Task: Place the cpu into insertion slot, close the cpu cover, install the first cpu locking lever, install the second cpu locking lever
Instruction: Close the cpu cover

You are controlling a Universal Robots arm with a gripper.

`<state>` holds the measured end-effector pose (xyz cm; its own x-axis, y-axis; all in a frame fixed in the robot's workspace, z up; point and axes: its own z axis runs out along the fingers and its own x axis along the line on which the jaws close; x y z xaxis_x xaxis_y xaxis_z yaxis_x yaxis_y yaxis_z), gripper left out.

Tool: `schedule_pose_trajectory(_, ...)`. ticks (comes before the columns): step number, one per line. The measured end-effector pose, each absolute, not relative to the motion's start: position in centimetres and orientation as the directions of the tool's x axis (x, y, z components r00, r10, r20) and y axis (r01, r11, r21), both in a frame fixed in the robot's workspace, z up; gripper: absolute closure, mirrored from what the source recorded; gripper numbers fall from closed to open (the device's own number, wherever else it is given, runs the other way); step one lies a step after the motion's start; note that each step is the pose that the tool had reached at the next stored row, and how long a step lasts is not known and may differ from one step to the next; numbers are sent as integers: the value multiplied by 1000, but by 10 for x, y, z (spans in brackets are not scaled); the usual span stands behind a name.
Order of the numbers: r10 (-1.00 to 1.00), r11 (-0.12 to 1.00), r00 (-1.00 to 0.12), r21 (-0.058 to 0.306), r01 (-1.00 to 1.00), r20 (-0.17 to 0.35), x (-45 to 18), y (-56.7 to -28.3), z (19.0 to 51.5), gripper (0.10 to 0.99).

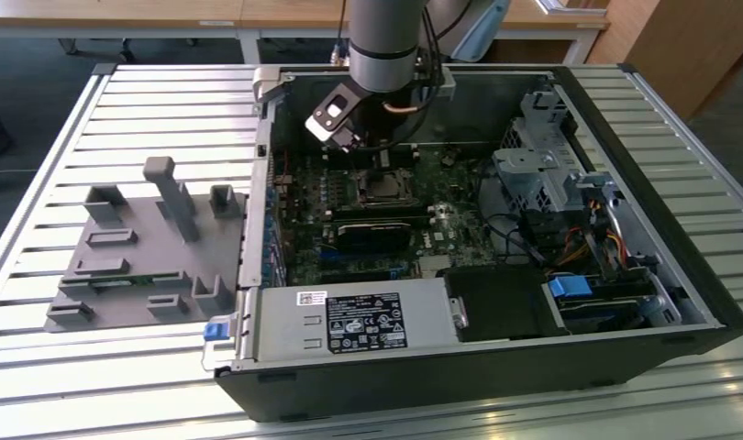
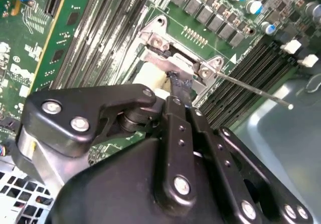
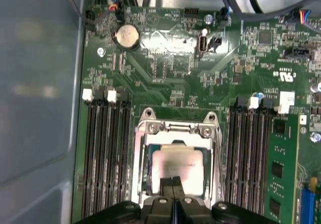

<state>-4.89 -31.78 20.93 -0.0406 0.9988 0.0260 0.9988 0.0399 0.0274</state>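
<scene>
Cpu in slot, cover apparently lowered; gripper pinched together, empty, at cover edge; 1 lever apparently unlatched.

Slatted metal table here. Sitting right on it: the open PC case and, just beside it, a grey fixture block.

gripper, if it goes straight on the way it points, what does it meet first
Most likely the cpu, seated in the window of the cover: the gripper has its tips over the cpu's edge in the first wrist view. Depth is unclear; they may already touch.
</scene>
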Motion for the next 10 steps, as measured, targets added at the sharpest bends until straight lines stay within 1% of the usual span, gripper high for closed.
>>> schedule_pose_trajectory(10, 999, 43, -44, 35, 998, 24, -60, -318, 203, 980)
